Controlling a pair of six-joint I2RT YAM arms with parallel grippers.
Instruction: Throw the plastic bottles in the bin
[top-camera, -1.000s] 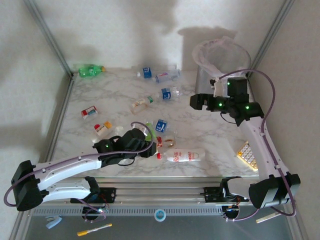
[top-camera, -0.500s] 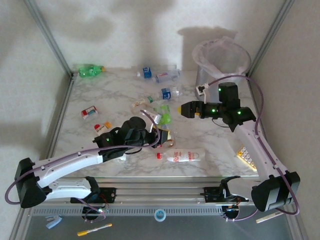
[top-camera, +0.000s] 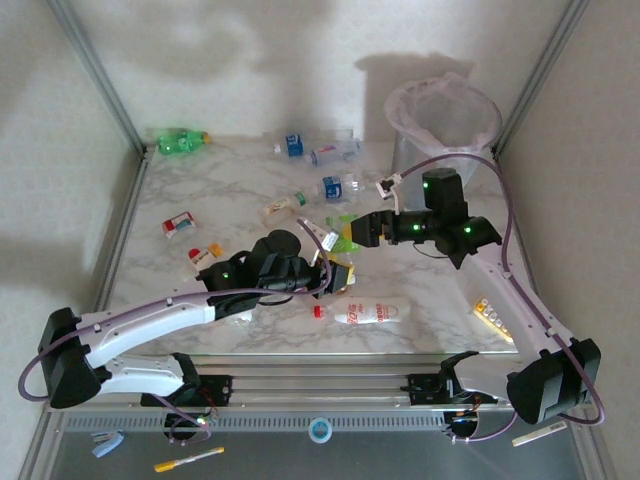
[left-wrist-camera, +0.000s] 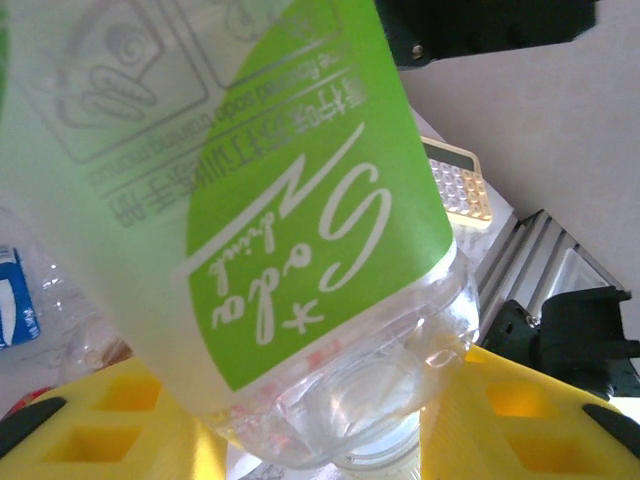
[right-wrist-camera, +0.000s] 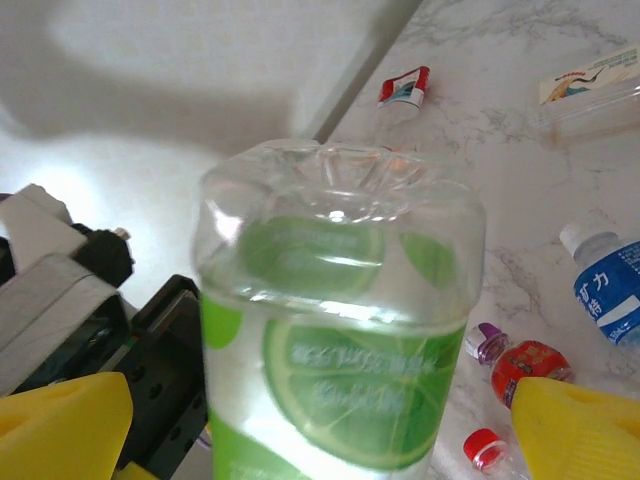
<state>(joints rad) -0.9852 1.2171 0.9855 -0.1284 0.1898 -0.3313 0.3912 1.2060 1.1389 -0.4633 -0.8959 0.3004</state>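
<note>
Tabletop (top-camera: 420, 285) mid: L end effector (top-camera: 337, 266) grips lime bottle (left-wrist-camera: 300, 250); bin (top-camera: 442, 112) rear-right corner.

Left pincer (left-wrist-camera: 315, 420) lifted lime-label bottle (left-wrist-camera: 300, 200); right pincer (right-wrist-camera: 320, 420) now straddles it

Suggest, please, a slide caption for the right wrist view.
Open right pincer straddling the base end of a lime-label bottle, other bottles scattered on the marble table behind.
</note>
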